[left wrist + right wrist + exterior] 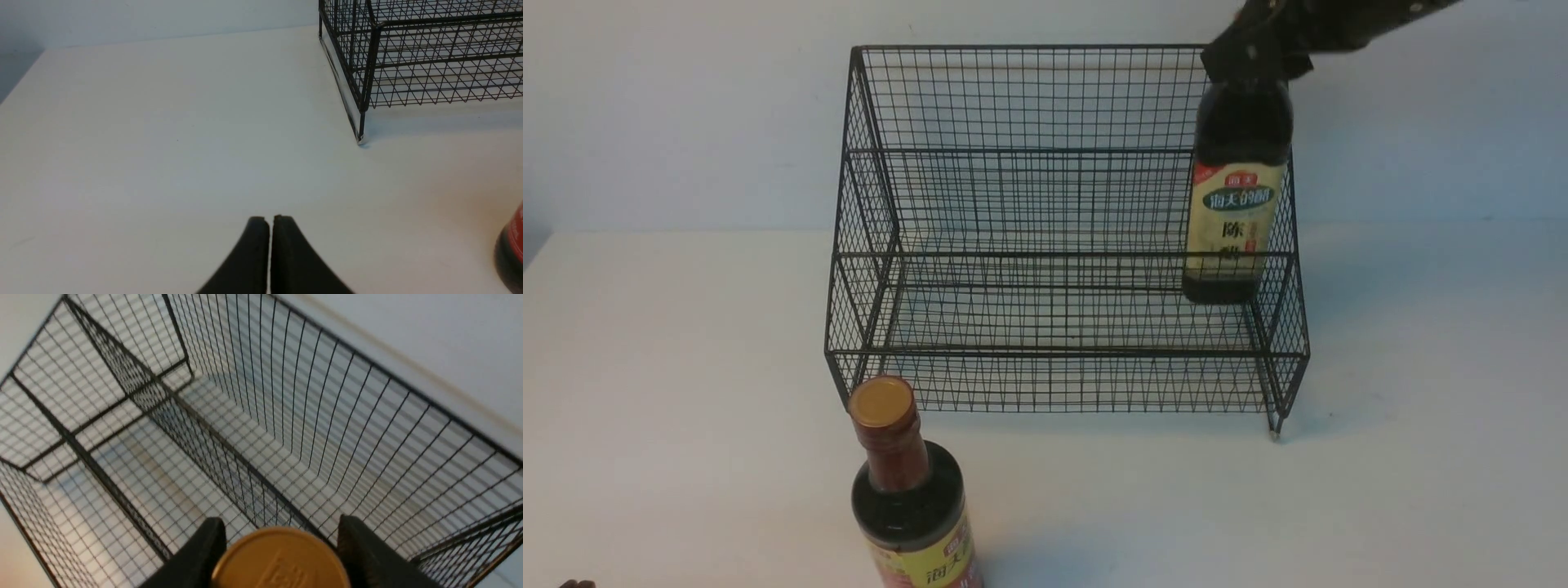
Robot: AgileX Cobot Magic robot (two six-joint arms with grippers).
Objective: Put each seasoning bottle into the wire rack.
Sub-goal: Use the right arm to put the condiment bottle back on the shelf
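The black wire rack (1013, 151) stands at the middle back of the white table. My right gripper (1254, 53) is shut on the neck of the cream-and-green seasoning bottle (1233, 220) and holds it upright at the rack's right end, its base still in the air above the rack's floor. In the right wrist view its gold cap (282, 563) sits between my fingers (208, 543), above the rack's mesh (229, 445). The yellow-and-red bottle (911, 506) stands on the table in front of the rack's left corner. My left gripper (269, 218) is shut and empty over bare table.
The rack's front left corner post (361, 102) shows in the left wrist view, with the edge of the yellow-and-red bottle (510, 253) at that picture's right edge. A pale wall runs behind the table.
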